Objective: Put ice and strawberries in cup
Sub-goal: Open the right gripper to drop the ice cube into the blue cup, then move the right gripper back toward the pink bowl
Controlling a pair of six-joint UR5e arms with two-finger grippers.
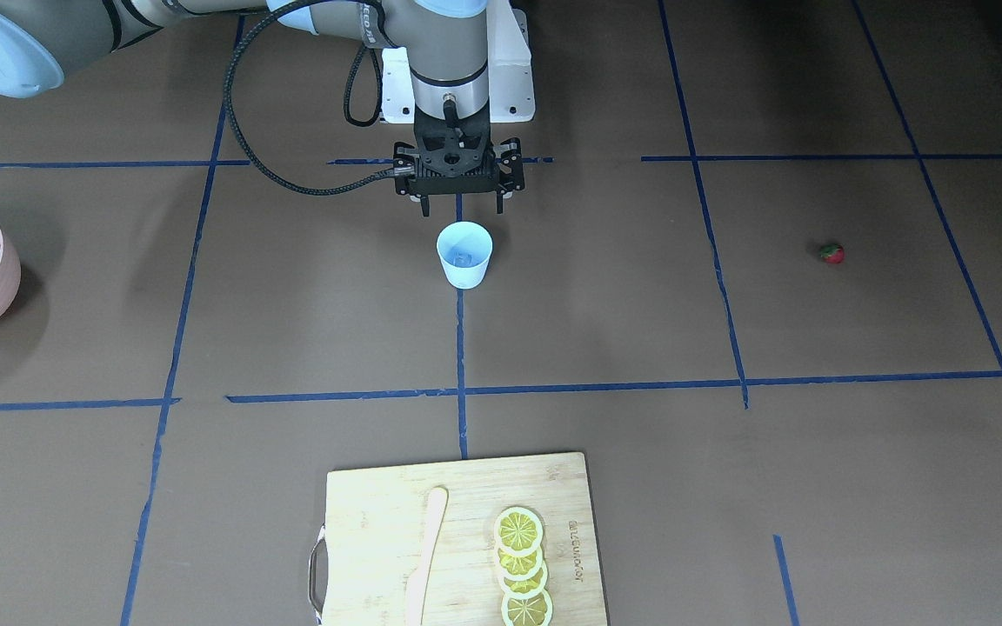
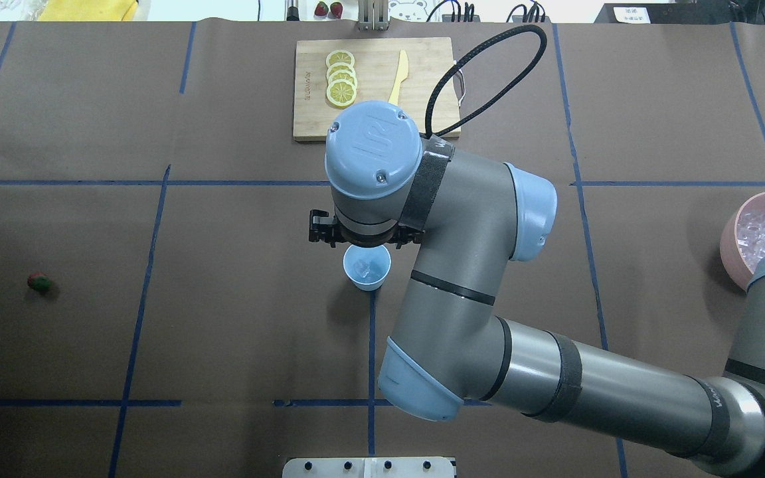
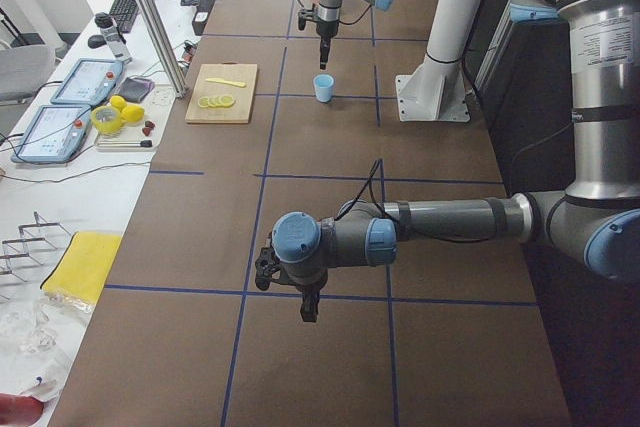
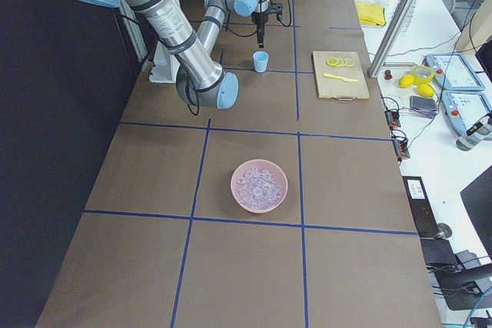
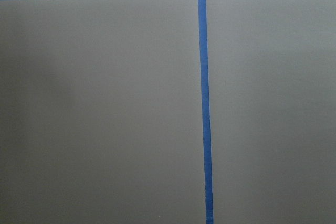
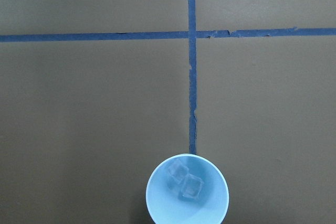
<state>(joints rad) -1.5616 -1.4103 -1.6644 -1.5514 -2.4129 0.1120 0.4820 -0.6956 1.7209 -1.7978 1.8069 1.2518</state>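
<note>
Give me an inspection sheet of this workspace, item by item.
Surface: brown table, blue tape grid.
Job's things: cup upright, two ice cubes inside; strawberry on the table, far off; pink bowl holds more ice.
Clutter: cutting board with lemon slices and knife.
Grippers: right gripper open, empty, above cup; left gripper well above bare table, open or closed unclear.
Cables: black cable loops off the right wrist, clear of cup.
Surroundings: tablets, yellow cloth on side bench.

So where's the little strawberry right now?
In the overhead view the strawberry lies alone at the far left of the table, well away from the cup in the middle.
</note>
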